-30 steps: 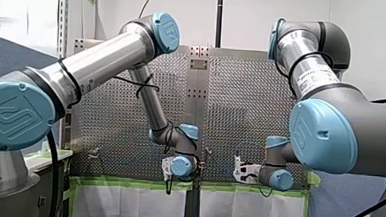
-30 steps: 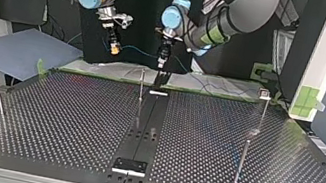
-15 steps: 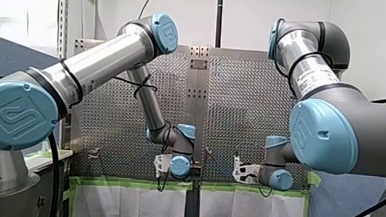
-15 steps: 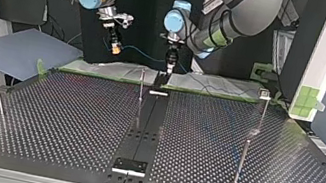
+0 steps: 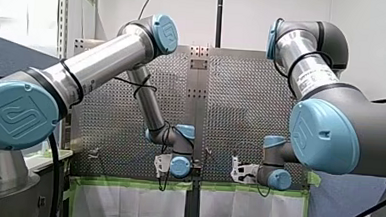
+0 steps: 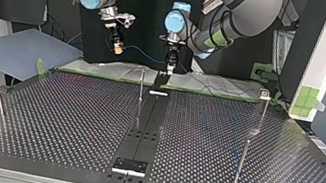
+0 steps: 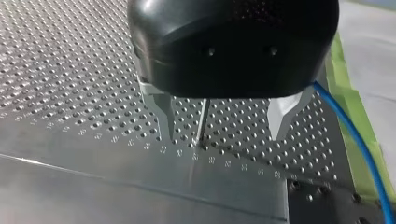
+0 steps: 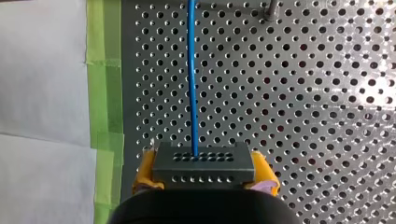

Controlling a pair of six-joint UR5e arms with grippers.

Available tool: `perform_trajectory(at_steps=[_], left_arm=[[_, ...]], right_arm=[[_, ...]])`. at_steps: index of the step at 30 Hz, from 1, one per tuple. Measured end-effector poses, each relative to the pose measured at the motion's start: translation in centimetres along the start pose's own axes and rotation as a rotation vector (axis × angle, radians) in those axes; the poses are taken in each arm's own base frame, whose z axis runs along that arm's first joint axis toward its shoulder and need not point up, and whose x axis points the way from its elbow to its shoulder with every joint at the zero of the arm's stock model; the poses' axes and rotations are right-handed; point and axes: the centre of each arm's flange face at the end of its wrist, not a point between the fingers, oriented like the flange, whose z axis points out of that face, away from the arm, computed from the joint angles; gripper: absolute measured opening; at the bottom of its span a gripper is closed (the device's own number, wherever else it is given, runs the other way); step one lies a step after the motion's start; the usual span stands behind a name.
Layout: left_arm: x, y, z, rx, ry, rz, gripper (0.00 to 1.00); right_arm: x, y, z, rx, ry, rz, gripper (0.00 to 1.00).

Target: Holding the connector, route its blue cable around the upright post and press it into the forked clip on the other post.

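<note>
- The robot's left arm (image 5: 108, 59) comes in from the view's left and bends down to the perforated table (image 5: 231, 100), its blue-capped wrist low, just beside the table's middle strip.
- Its right arm (image 5: 308, 74) comes in from the right, its wrist low too, well apart from the other.
- Green tape (image 5: 132, 183) edges the table, with white sheets (image 5: 126, 205) below.

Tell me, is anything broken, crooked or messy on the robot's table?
Nothing stands out. My right gripper holds the connector squarely between its yellow pads, and the blue cable runs ahead over the perforated table without tangles. My left gripper is open and empty, with a thin post upright between its fingers.
</note>
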Motion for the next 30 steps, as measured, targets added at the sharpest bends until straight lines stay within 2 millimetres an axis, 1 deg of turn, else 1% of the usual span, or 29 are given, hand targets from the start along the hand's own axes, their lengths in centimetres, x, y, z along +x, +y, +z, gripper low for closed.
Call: perform_trajectory(at_steps=[9,19,27,28,29,30], left_arm=[[0.0,-1.0,0.2,0.094,0.001,-0.076,0.99],[0.2,-1.9,0.1,0.179,0.02,-0.048,0.99],[0.2,-2.0,0.1,0.189,0.024,-0.026,0.99],[0.2,-2.0,0.1,0.188,0.022,-0.02,0.93],[0.2,-2.0,0.1,0.187,0.021,-0.016,0.78],[0.2,-2.0,0.1,0.186,0.019,-0.012,0.78]], right_arm=[[0.0,-0.3,0.1,0.01,0.002,-0.002,0.0],[0.0,-0.4,0.0,0.011,0.0,-0.002,0.0],[0.0,-0.5,0.0,0.013,-0.001,-0.002,0.0],[0.0,-0.5,0.0,0.013,-0.001,-0.002,0.0],[0.0,-0.5,0.0,0.013,-0.001,-0.002,0.0],[0.0,-0.5,0.0,0.013,-0.002,-0.002,0.0]])
